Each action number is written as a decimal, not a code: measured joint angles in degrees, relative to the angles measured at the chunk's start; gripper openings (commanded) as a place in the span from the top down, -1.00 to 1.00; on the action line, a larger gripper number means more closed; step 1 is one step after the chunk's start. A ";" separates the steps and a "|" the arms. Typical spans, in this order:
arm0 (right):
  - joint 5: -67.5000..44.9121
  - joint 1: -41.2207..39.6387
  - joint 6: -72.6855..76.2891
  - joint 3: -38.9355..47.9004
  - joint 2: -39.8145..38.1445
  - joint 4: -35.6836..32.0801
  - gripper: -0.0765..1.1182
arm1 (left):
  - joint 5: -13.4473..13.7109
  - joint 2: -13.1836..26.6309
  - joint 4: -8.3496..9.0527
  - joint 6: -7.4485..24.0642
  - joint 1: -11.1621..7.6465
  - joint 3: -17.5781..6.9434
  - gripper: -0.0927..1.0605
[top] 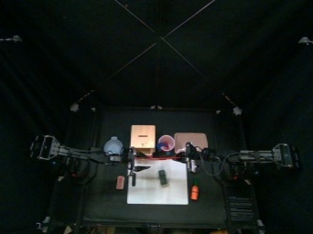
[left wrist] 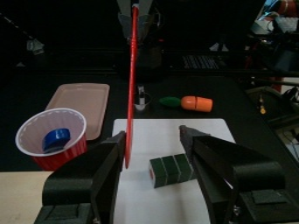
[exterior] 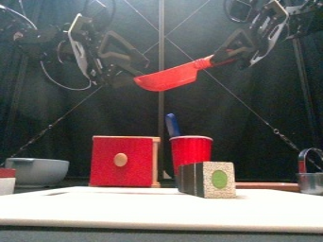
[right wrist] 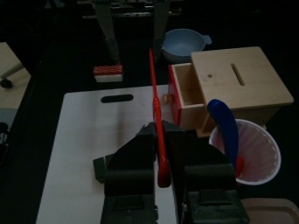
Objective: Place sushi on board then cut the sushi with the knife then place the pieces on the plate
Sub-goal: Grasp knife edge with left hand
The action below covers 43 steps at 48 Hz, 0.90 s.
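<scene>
Sushi roll (exterior: 209, 179) lies on the white cutting board (exterior: 113, 210), near the board's middle. It is a short run of dark green blocks joined together, uncut, the end face pale and speckled with a round green centre. Right gripper (right wrist: 159, 140) fingers are clamped on the handle of the red knife (exterior: 177, 74), held high over the board, blade slanting down toward the left arm. Left gripper (left wrist: 152, 133) hangs above the board too, fingers spread wide, nothing in them (sushi shows below the gap). Toward the tabletop (top: 98, 206) back edge: blue-grey bowl (exterior: 36, 170), wooden box (exterior: 124, 161), red cup (exterior: 192, 151) with blue knife (exterior: 173, 125), pink tray (top: 189, 141). Toy carrot (left wrist: 193, 102) sits beside the board's right edge.
</scene>
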 measured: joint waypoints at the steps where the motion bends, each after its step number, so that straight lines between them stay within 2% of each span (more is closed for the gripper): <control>1: -0.09 0.09 0.00 0.09 0.09 0.00 0.26 | 0.00 0.00 -0.44 0.18 0.18 0.00 -0.65; 7: -0.09 0.88 0.00 0.00 0.18 0.09 0.26 | 0.00 0.18 -2.46 1.58 0.62 0.00 -0.51; 14: -0.09 1.41 0.09 0.00 0.26 0.09 0.26 | 0.00 0.70 -2.72 5.10 0.53 0.00 -0.31; 20: -0.26 1.41 0.09 0.00 0.26 0.00 0.26 | 0.00 0.88 -2.72 7.65 -0.79 -0.35 -0.30; 26: -0.70 1.41 0.09 0.00 0.26 -0.09 0.26 | 0.00 1.23 -2.72 7.91 -1.93 -0.53 -0.29; 32: -1.41 1.41 0.09 0.09 0.53 -0.26 0.26 | 0.18 2.02 -3.16 7.91 -2.11 -0.53 -0.22; 40: -1.67 1.41 0.09 0.00 0.70 -0.18 0.26 | 0.26 2.11 -6.15 8.17 -2.02 -0.53 -0.12; 43: -1.67 1.41 0.09 0.09 0.70 -0.26 0.26 | 0.35 2.11 -6.68 8.17 -2.11 -0.53 -0.10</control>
